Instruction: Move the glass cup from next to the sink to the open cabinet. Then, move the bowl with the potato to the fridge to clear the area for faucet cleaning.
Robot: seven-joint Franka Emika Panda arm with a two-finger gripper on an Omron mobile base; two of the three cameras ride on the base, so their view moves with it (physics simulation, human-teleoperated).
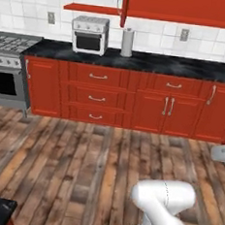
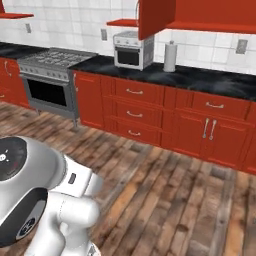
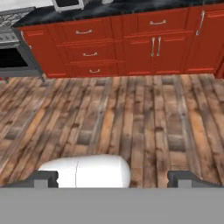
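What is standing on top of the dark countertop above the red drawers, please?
On the dark countertop stand a small white toaster oven and, to its right, a white-grey canister against the tiled wall. The red wall cabinet hangs above them; its door stands open, and nothing can be seen in the lower part of its inside.

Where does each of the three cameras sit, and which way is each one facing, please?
Left base view: behind the arm, facing red drawers, toaster oven and canister.
Right base view: behind the arm on its other side, facing the stove and the same toaster oven.
Hand view: on the hand, tilted down at wood floor; open tool at bottom.
Shared: the drawers.
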